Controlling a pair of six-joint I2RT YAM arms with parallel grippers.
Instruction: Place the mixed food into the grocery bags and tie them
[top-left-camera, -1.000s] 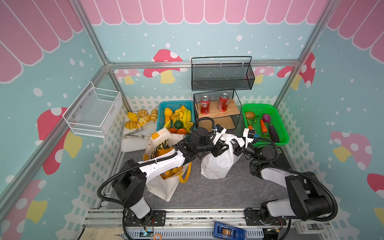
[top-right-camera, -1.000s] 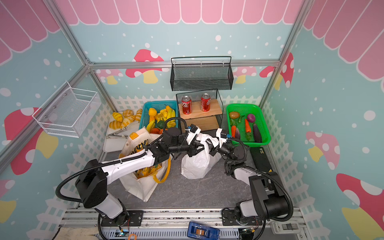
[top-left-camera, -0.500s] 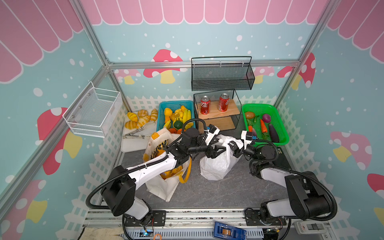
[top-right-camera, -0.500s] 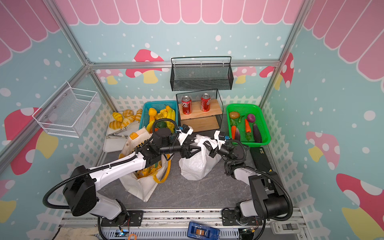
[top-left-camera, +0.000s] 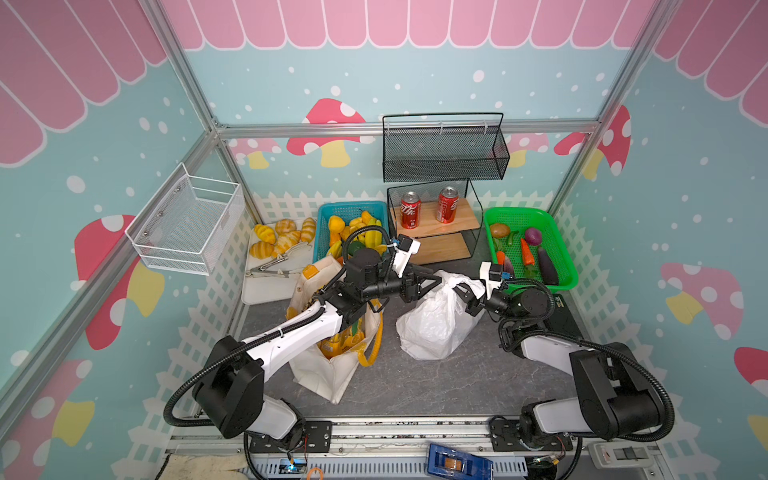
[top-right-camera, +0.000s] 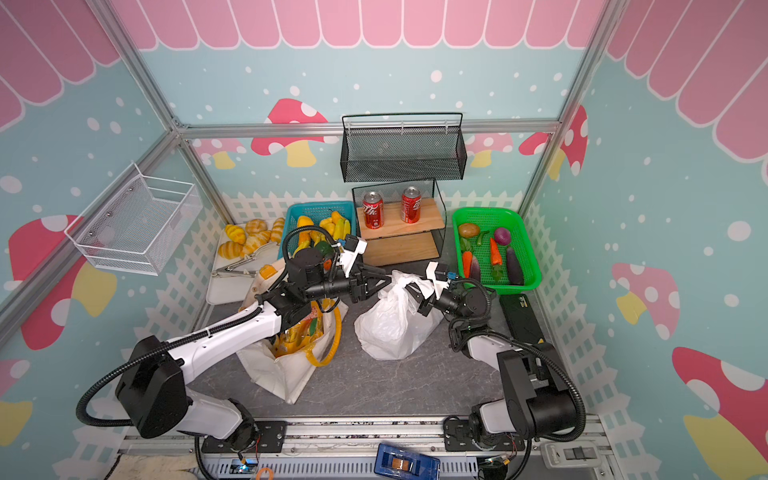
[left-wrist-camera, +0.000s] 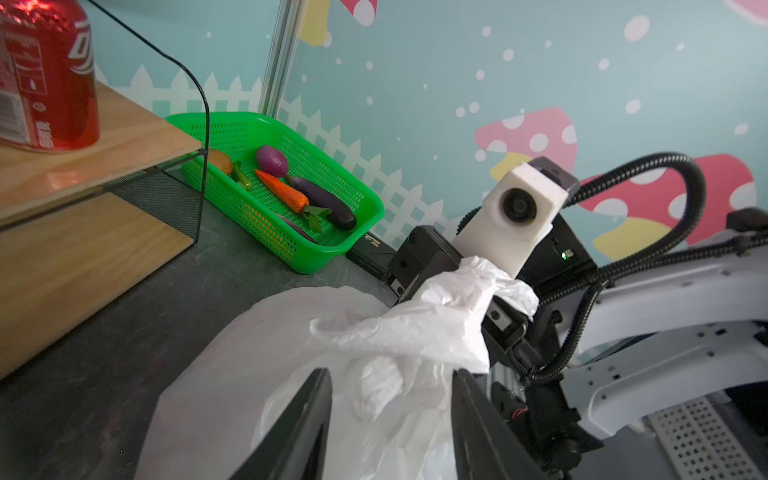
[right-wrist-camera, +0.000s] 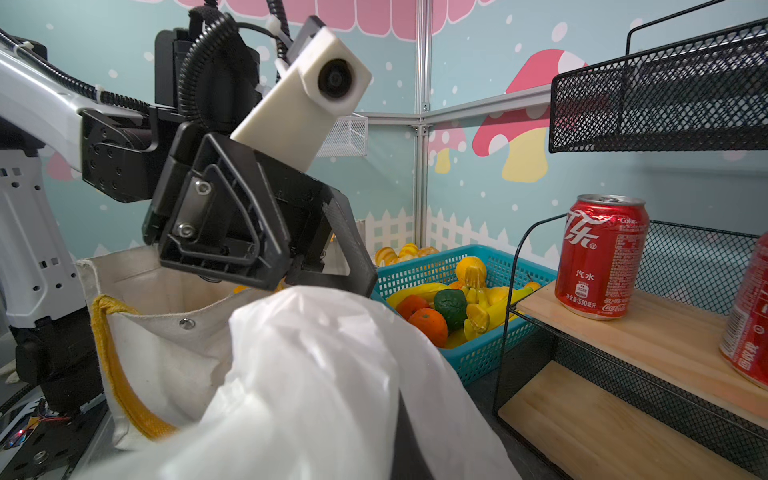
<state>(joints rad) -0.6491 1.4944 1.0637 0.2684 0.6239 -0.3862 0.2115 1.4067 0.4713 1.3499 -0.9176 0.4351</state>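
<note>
Holds the left tool spread just left of the bunched top of the white plastic bag (top-left-camera: 432, 328); pinches a fold of it with the right tool (top-left-camera: 464, 296)

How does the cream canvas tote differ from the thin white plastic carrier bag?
The cream canvas tote gapes open; the white plastic carrier bag is bunched shut on top. The tote has yellow handles; the plastic bag is all white. Both stand on the grey tabletop.
</note>
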